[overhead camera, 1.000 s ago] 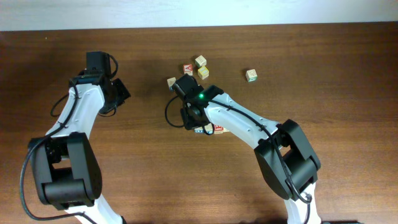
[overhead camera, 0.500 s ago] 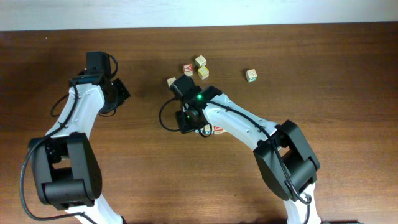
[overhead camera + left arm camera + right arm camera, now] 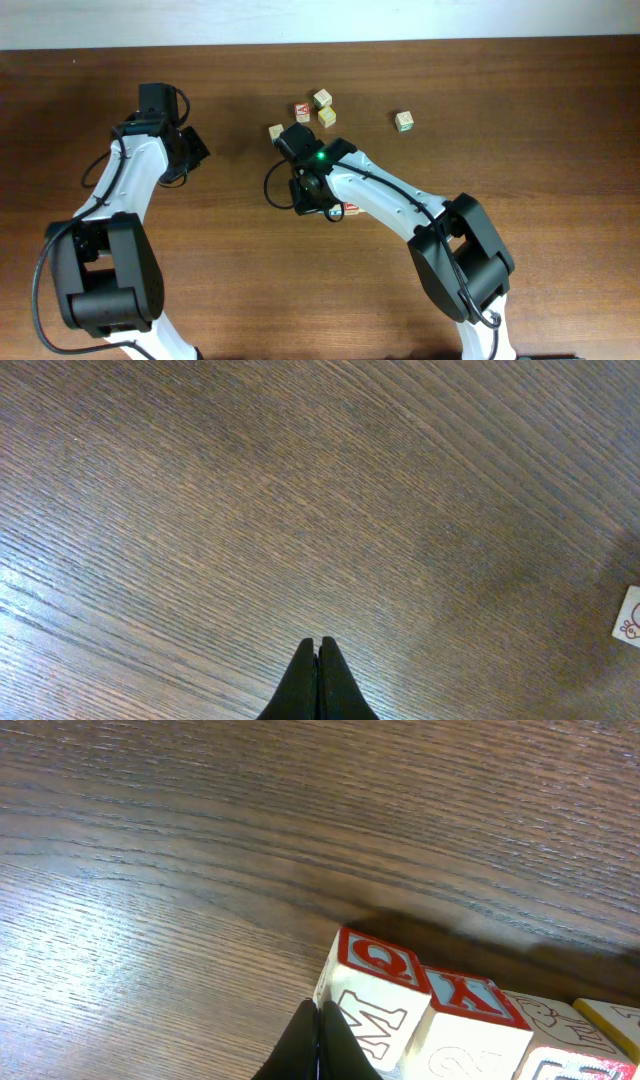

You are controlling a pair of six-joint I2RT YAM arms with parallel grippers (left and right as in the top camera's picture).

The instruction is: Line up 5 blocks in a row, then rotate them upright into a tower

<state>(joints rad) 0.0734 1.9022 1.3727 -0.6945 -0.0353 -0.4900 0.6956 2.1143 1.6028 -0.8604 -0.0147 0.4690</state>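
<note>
- Near the table's [image 3: 540, 90] middle, under the right arm's wrist, a row of blocks lies face to face. The Q block [image 3: 372, 960] is at the left end and touches the X block [image 3: 462, 992]. More cubes run off the wrist view's right edge.
- Other wooden cubes lie farther up the table: a loose cluster [image 3: 302, 111] and a lone cube [image 3: 404, 121] well apart from it.
- The right gripper [image 3: 318, 1012] has its fingers pressed together and holds nothing. Its tips are at the lower left corner of the Q block's front face, but whether they touch it cannot be told.
- The left gripper [image 3: 320, 645] is likewise closed and empty, over bare wood far from the row.
- These cubes should be light, rigid and smooth-faced, so they will likely slide on the polished tabletop.
- A push at a corner would probably turn one, though a touching neighbour may be dragged along.
- For a true grip, the jaws would need to open and take two opposite flat faces.
- From overhead the arm hides most of the row, leaving only a blue-edged patch and a red-printed one [image 3: 350, 208] showing.
- How many cubes the row holds cannot be told.
- Another cube corner [image 3: 630, 618] is cut off at the edge of the left wrist view.
</note>
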